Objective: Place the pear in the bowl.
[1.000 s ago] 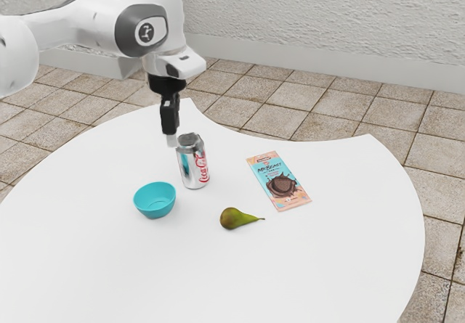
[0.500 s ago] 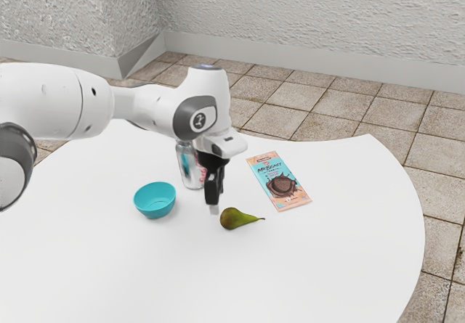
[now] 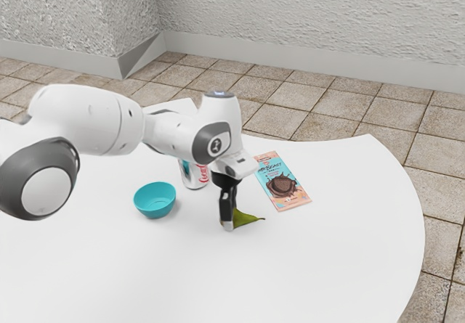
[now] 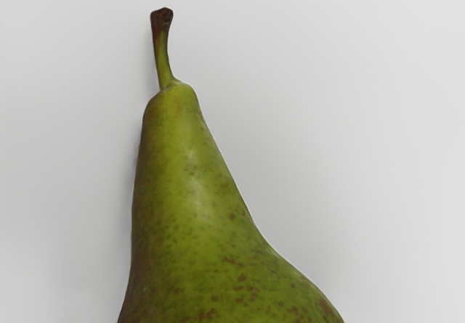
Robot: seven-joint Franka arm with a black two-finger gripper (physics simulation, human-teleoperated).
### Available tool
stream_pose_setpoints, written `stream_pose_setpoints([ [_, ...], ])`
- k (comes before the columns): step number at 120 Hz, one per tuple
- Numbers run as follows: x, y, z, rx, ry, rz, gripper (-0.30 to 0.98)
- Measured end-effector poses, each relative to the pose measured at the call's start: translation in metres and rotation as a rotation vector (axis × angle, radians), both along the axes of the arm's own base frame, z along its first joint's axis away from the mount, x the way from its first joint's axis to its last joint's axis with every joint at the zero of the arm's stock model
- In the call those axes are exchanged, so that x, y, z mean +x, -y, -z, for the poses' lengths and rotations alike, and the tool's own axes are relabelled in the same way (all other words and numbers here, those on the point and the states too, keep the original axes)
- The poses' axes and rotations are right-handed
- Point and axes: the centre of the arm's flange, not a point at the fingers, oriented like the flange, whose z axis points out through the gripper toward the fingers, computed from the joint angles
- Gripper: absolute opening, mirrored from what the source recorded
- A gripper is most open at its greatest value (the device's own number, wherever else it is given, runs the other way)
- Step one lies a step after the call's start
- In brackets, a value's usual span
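Down at the table, my gripper (image 3: 227,221) is at the round end of the pear (image 3: 247,218) in the exterior view and hides most of that end. The pear's narrow part and stem point toward the exterior view's right. From the wrist view, the green, brown-speckled pear (image 4: 196,221) lies close under my hand, its stem showing whole and its wide end cut off by the lower edge. A turquoise bowl (image 3: 155,200) stands upright on the table, to the exterior view's left of my gripper.
A silver soda can (image 3: 193,175) stands behind the bowl and my gripper, partly covered by the arm. The chocolate bar (image 3: 280,181) lies flat behind the pear, toward the exterior view's right. All rest on the white table (image 3: 254,287).
My gripper has come from beside the can, toward the exterior view's right, and down to the pear. The pear and bowl have not visibly moved.
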Motion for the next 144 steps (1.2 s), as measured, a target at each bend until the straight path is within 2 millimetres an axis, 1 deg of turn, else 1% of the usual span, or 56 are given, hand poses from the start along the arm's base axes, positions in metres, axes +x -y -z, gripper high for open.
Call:
stream_pose_setpoints([
  [24, 0.007, 0.002, 0.004, -0.007, 0.021, 0.003, 0.68],
  [28, 0.007, 0.002, 0.005, -0.01, 0.022, 0.0, 0.67],
  [48, 0.008, 0.002, 0.005, -0.016, 0.028, -0.009, 0.39],
  [56, 0.008, 0.002, 0.004, -0.015, 0.031, -0.009, 0.33],
  [64, 0.009, 0.003, -0.003, -0.016, 0.042, -0.009, 0.3],
  [68, 0.009, 0.003, -0.009, -0.016, 0.05, -0.008, 0.28],
  [74, 0.006, 0.001, -0.025, -0.017, 0.062, -0.009, 0.26],
  [80, 0.001, -0.006, -0.049, -0.021, 0.08, -0.016, 0.24],
  [88, -0.008, -0.022, -0.08, -0.024, 0.099, -0.033, 0.23],
  [92, -0.015, -0.034, -0.093, -0.024, 0.103, -0.047, 0.22],
  [101, -0.028, -0.071, -0.118, -0.025, 0.113, -0.092, 0.21],
  [107, -0.032, -0.099, -0.128, -0.024, 0.113, -0.125, 0.21],
  [115, -0.035, -0.132, -0.132, -0.009, 0.109, -0.152, 0.21],
  [128, -0.037, -0.172, -0.132, 0.015, 0.096, -0.182, 0.21],
  [137, -0.036, -0.199, -0.123, 0.034, 0.079, -0.21, 0.23],
  [144, -0.027, -0.209, -0.11, 0.045, 0.066, -0.215, 0.23],
])
